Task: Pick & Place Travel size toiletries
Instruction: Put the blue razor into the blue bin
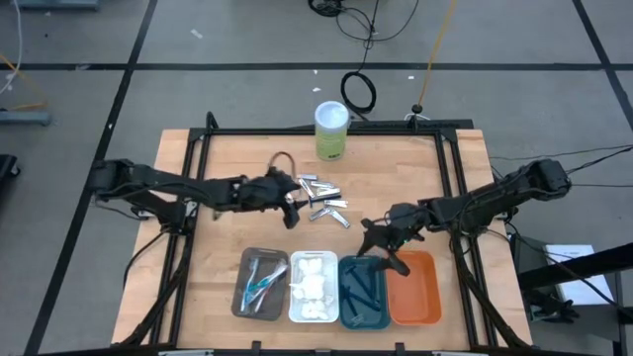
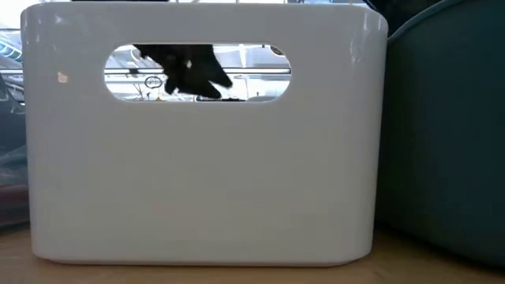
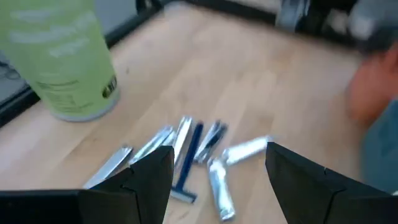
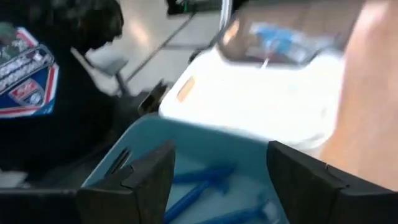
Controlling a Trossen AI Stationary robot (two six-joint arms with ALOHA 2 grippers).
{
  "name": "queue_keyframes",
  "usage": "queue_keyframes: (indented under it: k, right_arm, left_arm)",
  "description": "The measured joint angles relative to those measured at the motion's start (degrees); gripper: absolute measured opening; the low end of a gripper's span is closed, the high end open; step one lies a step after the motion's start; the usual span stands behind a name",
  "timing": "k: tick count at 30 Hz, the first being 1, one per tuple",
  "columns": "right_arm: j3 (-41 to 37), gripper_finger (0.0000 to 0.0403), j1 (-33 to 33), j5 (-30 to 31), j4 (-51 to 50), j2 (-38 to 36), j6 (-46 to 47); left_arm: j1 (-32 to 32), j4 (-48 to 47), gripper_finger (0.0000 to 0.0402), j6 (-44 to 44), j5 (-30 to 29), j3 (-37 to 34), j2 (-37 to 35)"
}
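Small silver tools [image 3: 239, 151] and a dark blue razor [image 3: 189, 152] lie in a loose pile [image 1: 324, 201] on the wooden table, at its middle. My left gripper [image 3: 217, 152] hangs open just left of and above this pile [image 1: 294, 213], touching nothing. My right gripper [image 4: 221, 152] is open and empty above the teal tray [image 4: 149, 134], near that tray's far end [image 1: 381, 252]. Blue razors [image 4: 199, 183] lie in the teal tray. White wads [image 1: 315, 284] lie in the white tray, and toothbrushes [image 1: 259, 284] in the brown tray.
Four trays stand in a row at the near edge: brown [image 1: 242, 297], white [image 1: 294, 302], teal [image 1: 343, 302], orange [image 1: 415, 292]. A green-and-white canister [image 1: 331, 129] stands at the far edge. The low view is filled by the white tray's wall [image 2: 197, 173].
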Motion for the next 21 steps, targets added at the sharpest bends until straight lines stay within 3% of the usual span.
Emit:
queue_keyframes:
  k: [4, 9, 15, 21]
  right_arm:
    - [0.02, 0.0234, -3.28, -0.01, 3.54, 0.00, -2.22]
    - [0.02, 0.0232, -6.09, -0.02, 5.39, -0.01, -3.17]
    - [0.02, 0.0235, -7.80, -0.16, 5.32, 0.00, -3.17]
    - [0.02, 0.0235, -8.21, -0.21, 4.80, 0.00, -3.56]
  left_arm:
    - [0.97, -6.42, 0.0250, 7.00, 0.03, 5.12, 7.32]
    - [3.38, -14.12, 0.0250, 9.74, -0.10, 11.36, 15.81]
    - [5.99, -15.94, 0.0251, 12.86, -0.04, 16.85, 21.83]
    - [7.81, -20.17, 0.0251, 14.09, 7.67, 22.80, 25.78]
